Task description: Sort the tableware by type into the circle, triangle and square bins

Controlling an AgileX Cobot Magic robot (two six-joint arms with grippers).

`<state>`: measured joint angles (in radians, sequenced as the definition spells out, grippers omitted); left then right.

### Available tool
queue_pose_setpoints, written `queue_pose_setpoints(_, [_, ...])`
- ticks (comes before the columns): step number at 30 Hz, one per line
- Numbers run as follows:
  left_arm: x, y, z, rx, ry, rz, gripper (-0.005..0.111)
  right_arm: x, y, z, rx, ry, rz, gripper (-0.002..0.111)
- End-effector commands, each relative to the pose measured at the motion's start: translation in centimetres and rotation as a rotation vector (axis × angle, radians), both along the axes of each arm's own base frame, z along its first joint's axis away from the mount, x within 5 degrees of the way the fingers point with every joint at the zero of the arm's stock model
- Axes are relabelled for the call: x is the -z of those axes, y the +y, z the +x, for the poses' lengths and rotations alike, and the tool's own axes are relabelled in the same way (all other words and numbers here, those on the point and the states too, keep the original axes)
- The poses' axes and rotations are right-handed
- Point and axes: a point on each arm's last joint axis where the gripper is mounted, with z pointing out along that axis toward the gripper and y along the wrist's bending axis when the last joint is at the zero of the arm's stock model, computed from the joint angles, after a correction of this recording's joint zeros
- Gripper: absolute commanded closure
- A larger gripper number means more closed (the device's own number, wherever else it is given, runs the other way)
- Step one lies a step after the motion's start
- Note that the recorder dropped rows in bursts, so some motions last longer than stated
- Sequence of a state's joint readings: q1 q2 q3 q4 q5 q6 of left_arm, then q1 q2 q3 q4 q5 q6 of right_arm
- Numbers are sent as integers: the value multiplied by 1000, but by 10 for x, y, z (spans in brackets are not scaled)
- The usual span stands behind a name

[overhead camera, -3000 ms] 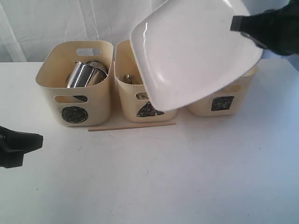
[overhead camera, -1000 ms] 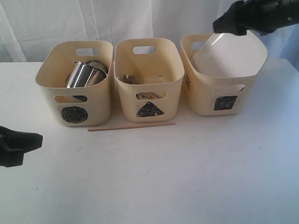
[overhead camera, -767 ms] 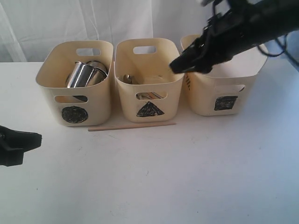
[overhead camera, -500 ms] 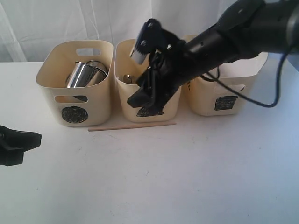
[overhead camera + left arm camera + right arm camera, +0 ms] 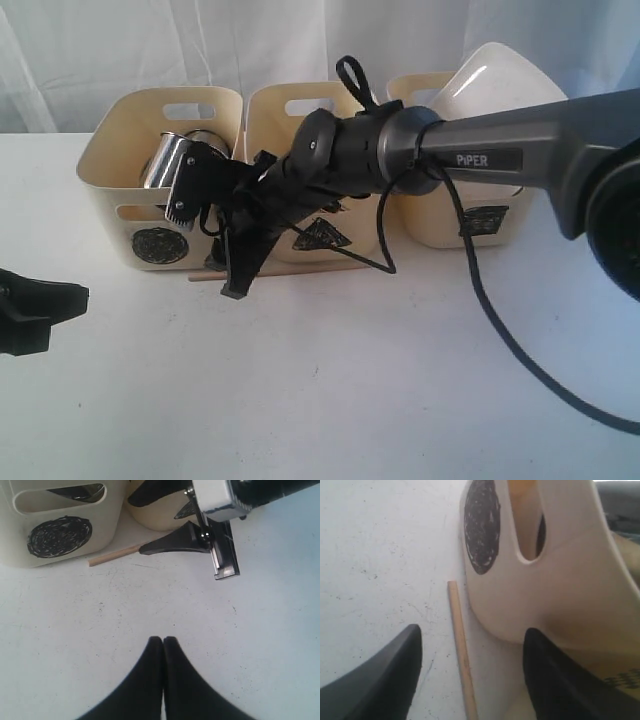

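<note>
Two tools show. The left tool (image 5: 45, 305), pressed together, lies at the desk's (image 5: 400, 380) eight o'clock. Mugs (image 5: 168, 160) sit in the circle tub (image 5: 110, 190). The right tool (image 5: 228, 272), spread wide, hangs over the chopstick (image 5: 330, 267) at the triangle tub's (image 5: 285, 120) six o'clock. The plate (image 5: 500, 75) leans in the square tub (image 5: 440, 225).

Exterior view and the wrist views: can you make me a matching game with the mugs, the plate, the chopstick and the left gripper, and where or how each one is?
Things:
1. mugs
2. plate
3. chopstick
4. left gripper

Place or state:
A. lying on the table
B. in the circle bin
C. shut
D. standing in the square bin

Pairs: 1-B, 2-D, 3-A, 4-C
</note>
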<state>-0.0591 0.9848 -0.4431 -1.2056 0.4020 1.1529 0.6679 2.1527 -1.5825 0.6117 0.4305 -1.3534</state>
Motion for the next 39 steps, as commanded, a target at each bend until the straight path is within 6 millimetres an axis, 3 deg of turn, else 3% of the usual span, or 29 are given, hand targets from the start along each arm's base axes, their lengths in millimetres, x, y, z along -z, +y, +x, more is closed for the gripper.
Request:
queue_pose_setpoints(1, [0, -1, -2, 4, 4, -13, 107, 17, 2, 6, 21, 68, -72, 51])
queue_pose_setpoints(14, [0, -1, -2, 5, 5, -14, 107, 38, -2, 5, 31, 135, -160, 51])
queue_pose_setpoints(29, [0, -1, -2, 3, 4, -13, 107, -25, -9, -7, 4, 90, -115, 51])
queue_pose_setpoints(39, [0, 0, -1, 0, 3, -12, 107, -21, -1, -28, -79, 175, -182, 51])
